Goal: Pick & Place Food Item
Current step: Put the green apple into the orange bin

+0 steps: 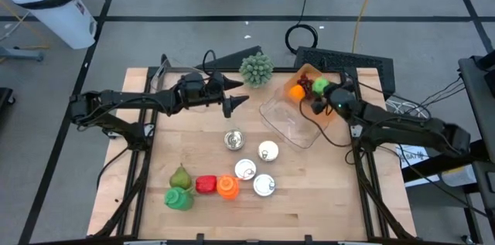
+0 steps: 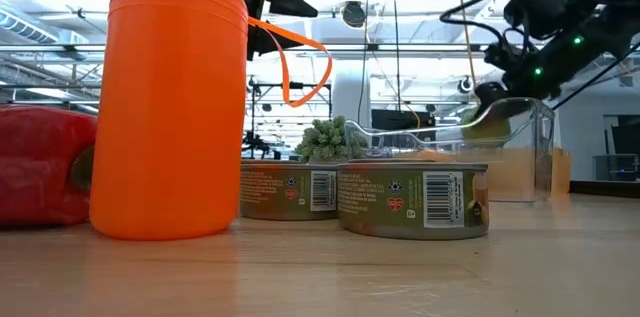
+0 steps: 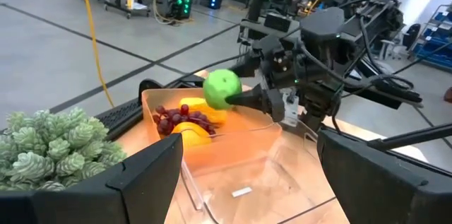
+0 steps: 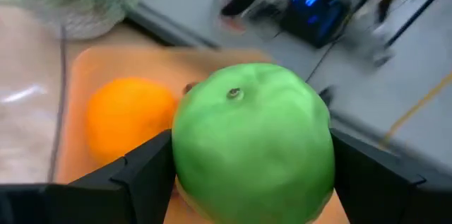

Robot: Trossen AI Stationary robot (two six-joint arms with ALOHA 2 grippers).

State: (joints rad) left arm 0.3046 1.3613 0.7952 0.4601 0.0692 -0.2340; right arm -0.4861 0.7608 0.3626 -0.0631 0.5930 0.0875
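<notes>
On my right wrist feed the green apple [image 4: 253, 143] fills most of the frame: a smooth, evenly bright green, round fruit with a small dark stem dimple on top, and my right gripper [image 4: 251, 171] has its two dark fingers pressed against either side of it, clamped on the fruit. From above I see the same right gripper [image 1: 321, 96] holding the apple [image 1: 321, 85] over the orange-tinted bin [image 1: 334, 115] at the far right part of the worktop [image 1: 309, 206]. That bin also holds an orange [image 1: 296, 90] and a cluster of dark red grapes [image 1: 304, 84]. The left wrist feed shows the apple [image 3: 222, 88] lifted clear above the grapes [image 3: 179, 120] and the orange fruit below it. Just beside the orange bin stands a clear plastic container [image 1: 290, 121], upright on the wood. My left gripper [image 1: 234, 96] hangs above the worktop near the pale green succulent-like plant [image 1: 256, 69], fingers spread apart and holding nothing. Nearer the front I count four tins [image 1: 254, 161], plus a pear [image 1: 181, 177], a green item [image 1: 179, 198], a red pepper [image 1: 206, 185] and an orange bottle [image 1: 227, 188] in a row.
</notes>
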